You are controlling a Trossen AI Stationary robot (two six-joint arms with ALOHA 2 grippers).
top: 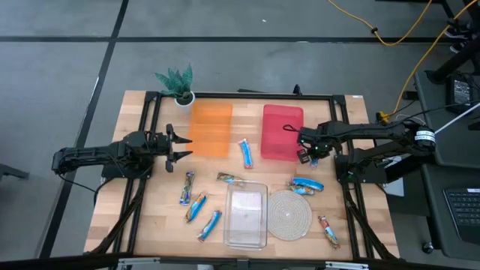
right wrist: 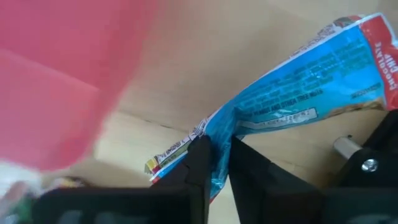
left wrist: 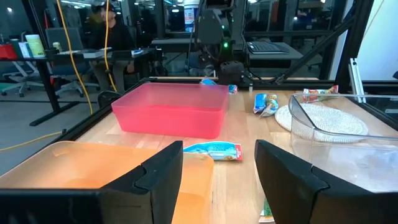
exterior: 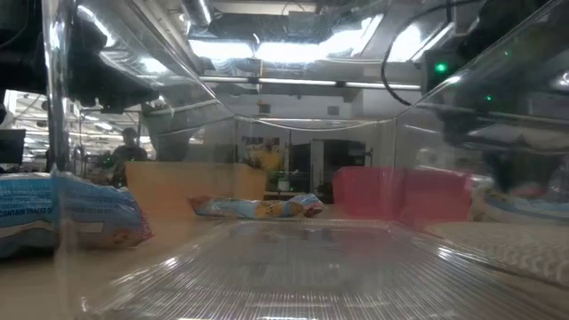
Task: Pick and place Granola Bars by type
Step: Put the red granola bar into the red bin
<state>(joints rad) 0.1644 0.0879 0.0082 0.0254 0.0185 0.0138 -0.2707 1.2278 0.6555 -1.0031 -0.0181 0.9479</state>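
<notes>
Right wrist view: right end effector (right wrist: 221,158) pinches blue-wrapped granola bar (right wrist: 305,87) by wrapper end, fingers clamped on foil, beside red tray (right wrist: 56,74). High view: same end effector (top: 306,152) sits at red tray's (top: 282,120) front right corner. Left end effector (top: 180,146) hovers open and empty at orange tray's (top: 210,129) left edge. Other bars lie scattered on wooden worktop (top: 150,202): one blue bar (top: 245,153) between trays, several left of clear tray (top: 247,217), one reddish bar (top: 328,230) right of woven mat (top: 290,214).
</notes>
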